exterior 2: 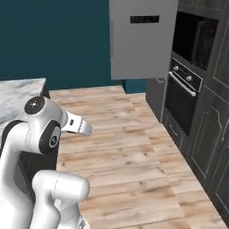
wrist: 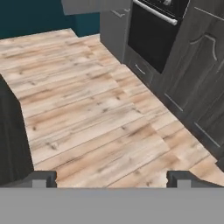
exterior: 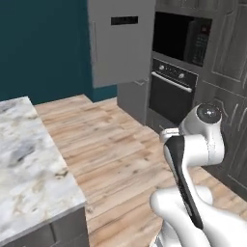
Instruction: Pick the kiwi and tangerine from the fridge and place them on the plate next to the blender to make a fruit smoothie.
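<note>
Gripper (wrist: pixel 111 178): jaws spread wide, nothing between them. Both dark finger tips (wrist: pixel 43 178) sit far apart at the bottom of the hand view, with only bare wood floor (wrist: pixel 87 109) between and ahead of them. Hand is carried high and pointed down at the floor, not at any work surface.

Outward from there: arm (exterior: pixel 193 164) is folded up close over the base, elbow tucked. Dark cabinet run (wrist: pixel 192 78) on the right with the built-in oven (exterior: pixel 171 91) and a microwave (exterior: pixel 185 38) above it. Fridge (exterior: pixel 130 94) is at the far end of that run, next to the teal wall (exterior: pixel 43 48); its grey door (exterior: pixel 120 41) hangs swung out into the room. Interior isn't visible from here, so I can't tell where the kiwi and tangerine sit; presumably inside. Marble counter (exterior: pixel 29 164) is on the left, near the base. What shows of it carries no plate or blender.

My read: transit phase toward the fridge, no fruit picked yet.

Risks:
- Open door stands between us and the fridge cavity. Driving straight in could clip its edge with the elbow or base; approach needs to come round the open side.
- Aisle between counter and cabinets is tight; a wide arm swing could hit the oven handle (exterior 2: pixel 181 84) or the counter corner.
- Fruits are tiny next to the fingers, so a small pose error on the shelf means a miss or a nudge that rolls them away.
- Plate location unknown from here; needs finding before the carry.
</note>
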